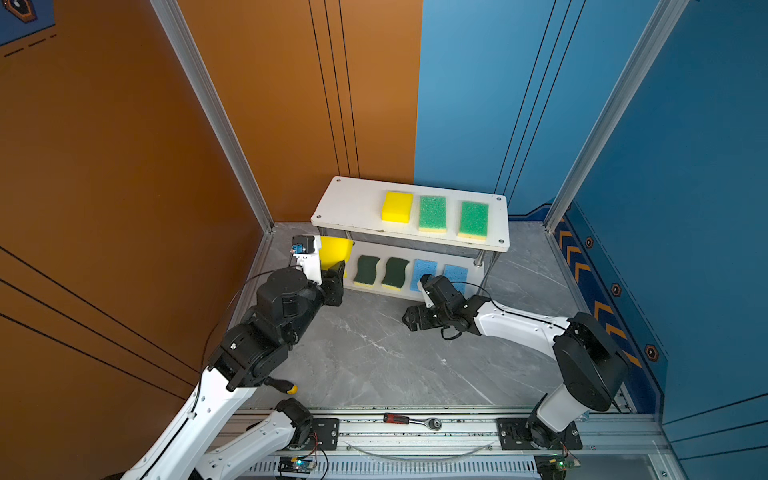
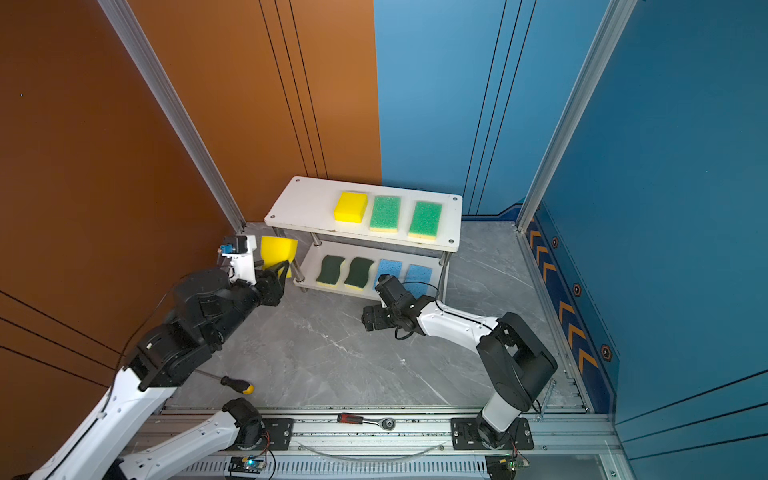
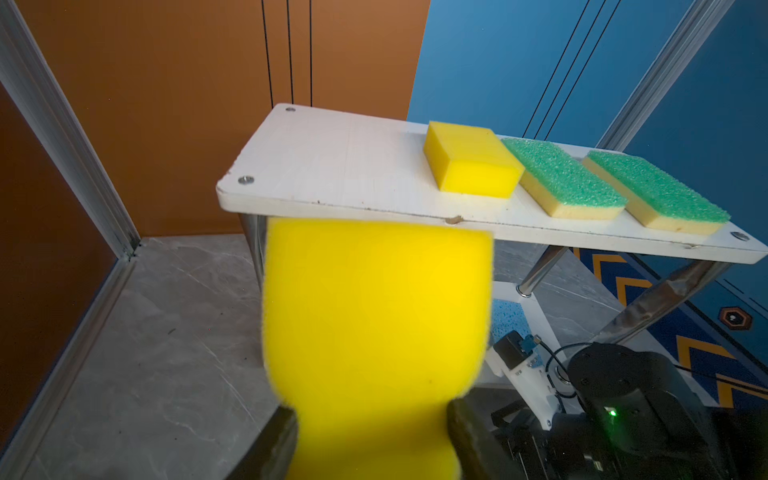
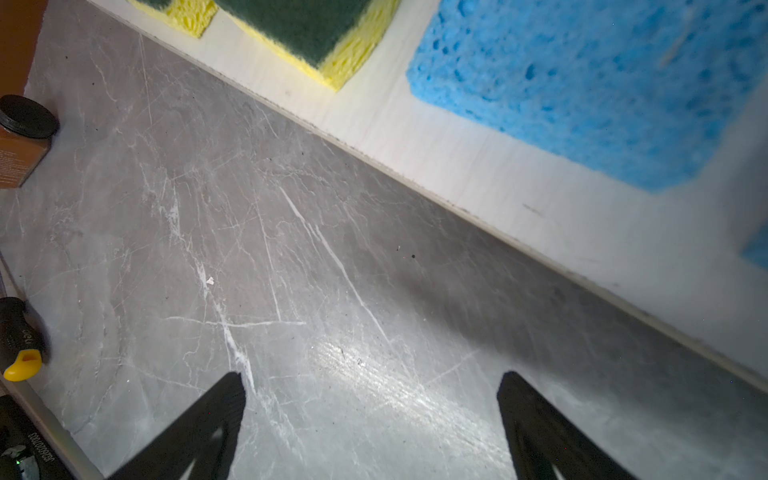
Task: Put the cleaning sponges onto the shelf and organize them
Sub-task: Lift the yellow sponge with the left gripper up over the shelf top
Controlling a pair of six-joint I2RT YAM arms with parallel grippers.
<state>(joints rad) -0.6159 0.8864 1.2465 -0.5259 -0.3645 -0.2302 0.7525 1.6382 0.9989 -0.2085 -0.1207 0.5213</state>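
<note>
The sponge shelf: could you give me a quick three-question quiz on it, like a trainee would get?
1. True or false: the top board carries one plain yellow sponge and two light-green sponges.
2. What is the left gripper squeezing? A) a blue sponge B) a second yellow sponge C) nothing
3. How many sponges lie on the lower board?
Key: 1 true; 2 B; 3 four: two dark-green sponges and two blue sponges.
</note>
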